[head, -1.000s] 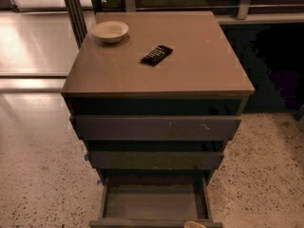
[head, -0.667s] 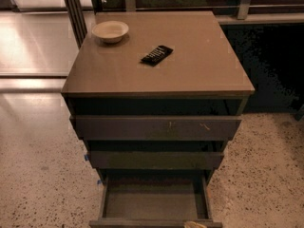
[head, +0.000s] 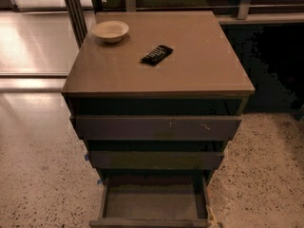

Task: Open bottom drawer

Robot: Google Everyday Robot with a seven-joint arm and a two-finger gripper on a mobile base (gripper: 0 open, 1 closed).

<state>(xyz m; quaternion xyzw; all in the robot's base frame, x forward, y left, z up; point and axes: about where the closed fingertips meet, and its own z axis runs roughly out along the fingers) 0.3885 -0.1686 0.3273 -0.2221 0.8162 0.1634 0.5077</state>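
Observation:
The bottom drawer (head: 153,204) is the lowest of three dark grey fronts on the cabinet. It stands pulled out toward me, and its shallow grey-brown box is open and empty. The middle front (head: 154,159) and the scratched top front (head: 156,127) are in, stepped slightly outward. Of my gripper (head: 212,220), only a small pale part shows, at the bottom edge of the view beside the drawer's front right corner. The rest of the gripper is out of view.
A pale bowl (head: 110,31) and a black remote (head: 156,54) lie on the cabinet top (head: 199,65). Speckled floor (head: 266,175) lies on both sides of the cabinet. A dark space is behind it on the right, and metal posts (head: 76,8) stand at the back left.
The drawer, bowl and remote have not moved. The pale part of my gripper at the bottom edge has shifted slightly to the right.

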